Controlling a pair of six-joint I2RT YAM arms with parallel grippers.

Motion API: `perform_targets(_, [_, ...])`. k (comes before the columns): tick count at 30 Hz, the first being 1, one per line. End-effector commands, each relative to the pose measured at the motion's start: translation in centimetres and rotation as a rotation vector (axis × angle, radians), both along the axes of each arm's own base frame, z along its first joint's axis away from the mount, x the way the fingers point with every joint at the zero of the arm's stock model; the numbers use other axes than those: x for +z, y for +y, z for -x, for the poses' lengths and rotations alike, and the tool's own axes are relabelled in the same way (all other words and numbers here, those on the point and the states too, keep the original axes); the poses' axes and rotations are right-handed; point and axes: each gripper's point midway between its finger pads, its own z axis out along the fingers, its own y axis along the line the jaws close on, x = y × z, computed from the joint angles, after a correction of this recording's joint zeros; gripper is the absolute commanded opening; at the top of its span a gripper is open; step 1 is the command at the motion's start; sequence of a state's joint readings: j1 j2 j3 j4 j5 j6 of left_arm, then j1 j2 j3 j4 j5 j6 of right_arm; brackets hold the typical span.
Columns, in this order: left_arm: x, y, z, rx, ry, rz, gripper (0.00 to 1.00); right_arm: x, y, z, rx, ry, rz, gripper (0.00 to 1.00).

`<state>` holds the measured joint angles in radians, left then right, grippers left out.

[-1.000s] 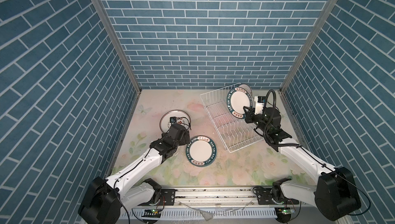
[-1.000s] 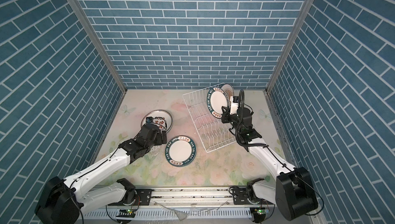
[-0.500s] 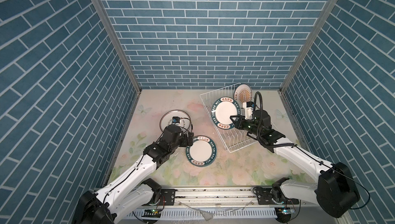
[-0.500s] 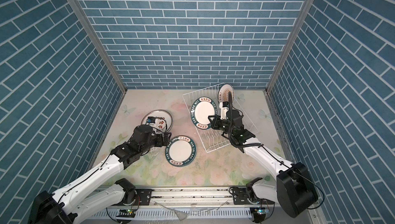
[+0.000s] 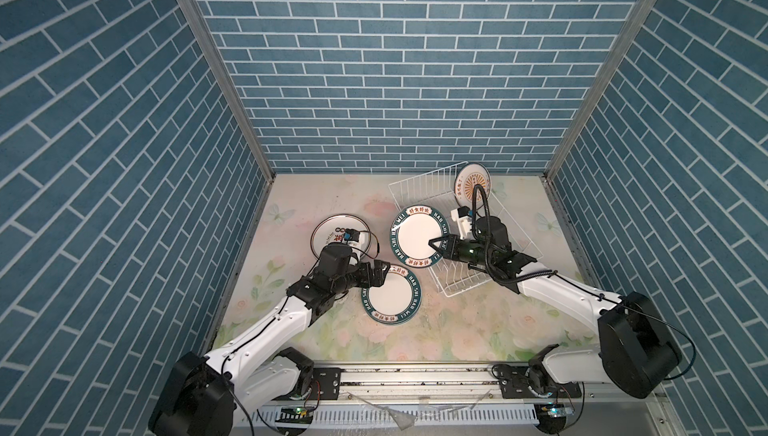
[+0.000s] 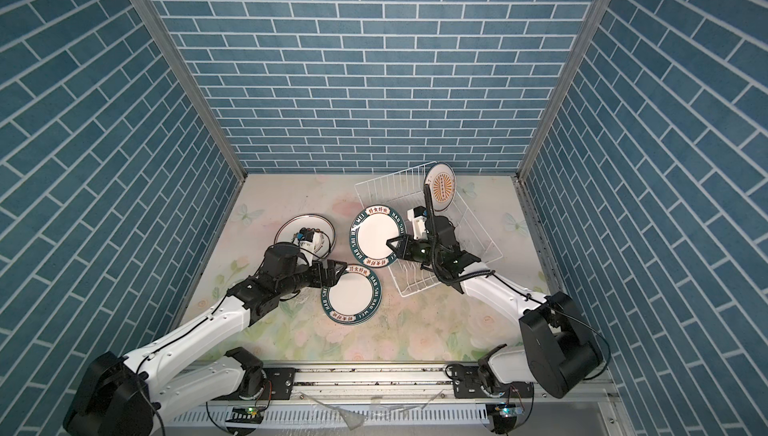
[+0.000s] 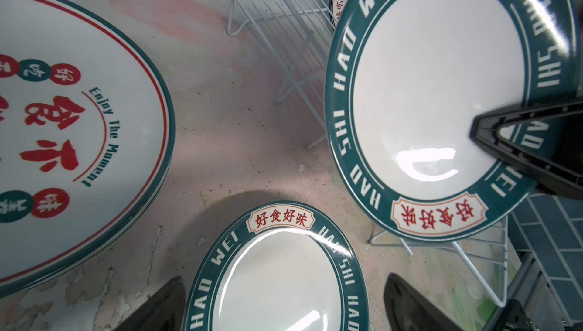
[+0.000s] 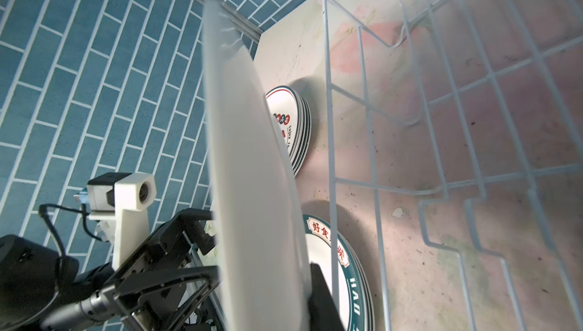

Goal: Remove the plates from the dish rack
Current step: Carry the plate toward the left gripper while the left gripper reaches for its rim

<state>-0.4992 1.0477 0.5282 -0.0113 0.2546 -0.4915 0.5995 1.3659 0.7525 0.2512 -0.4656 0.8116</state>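
My right gripper (image 5: 436, 243) (image 6: 392, 245) (image 8: 262, 282) is shut on the rim of a green-rimmed plate (image 5: 417, 236) (image 6: 376, 236) (image 7: 435, 99) (image 8: 252, 171), held tilted in the air just left of the dish rack (image 5: 415, 188) (image 6: 386, 184) (image 8: 441, 124). An orange sunburst plate (image 5: 471, 182) (image 6: 441, 191) stands upright at the rack's far end. My left gripper (image 5: 380, 274) (image 6: 338, 272) (image 7: 284, 307) is open, hovering at the far-left edge of flat green-rimmed plates (image 5: 390, 299) (image 6: 353, 294) (image 7: 277, 282) on the table.
A stack of plates with red characters (image 5: 338, 232) (image 6: 305, 230) (image 7: 63, 124) (image 8: 290, 124) lies on the floral table behind my left arm. Blue brick walls close in three sides. The held plate hangs just beyond the flat green-rimmed plates.
My right gripper has carried the green-rimmed plate out of the rack and leftward toward the middle. My left arm has swung from the red-character stack to the flat green-rimmed plates, still open.
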Motion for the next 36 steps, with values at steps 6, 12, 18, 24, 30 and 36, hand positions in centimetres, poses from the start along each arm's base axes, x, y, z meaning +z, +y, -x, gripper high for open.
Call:
perform_targets(6, [0.3,-0.1,-0.8,-0.029,0.031,0.170,0.94,3.7,3.1,0.7,0.087,-0.049,-0.118,0.00])
perform_targets(12, [1.0,0.1,-0.6,-0.024,0.010,0.172,0.94,2.7,4.8,0.9,0.113,-0.034,-0.128,0.00])
perform_targets(18, [0.9,0.4,-0.6,-0.019,0.016,0.172,0.91,2.4,6.4,1.5,0.147,-0.023,-0.160,0.00])
perform_targets(24, [0.4,0.4,-1.0,-0.020,0.045,0.193,0.88,2.8,7.2,2.3,0.175,-0.016,-0.201,0.00])
perform_targets(30, [0.7,0.0,-1.1,-0.032,0.046,0.250,0.75,2.5,8.3,2.9,0.212,0.015,-0.250,0.00])
perform_targets(36, [1.2,0.2,-1.0,-0.028,0.031,0.287,0.67,1.9,8.9,3.1,0.223,0.026,-0.280,0.00])
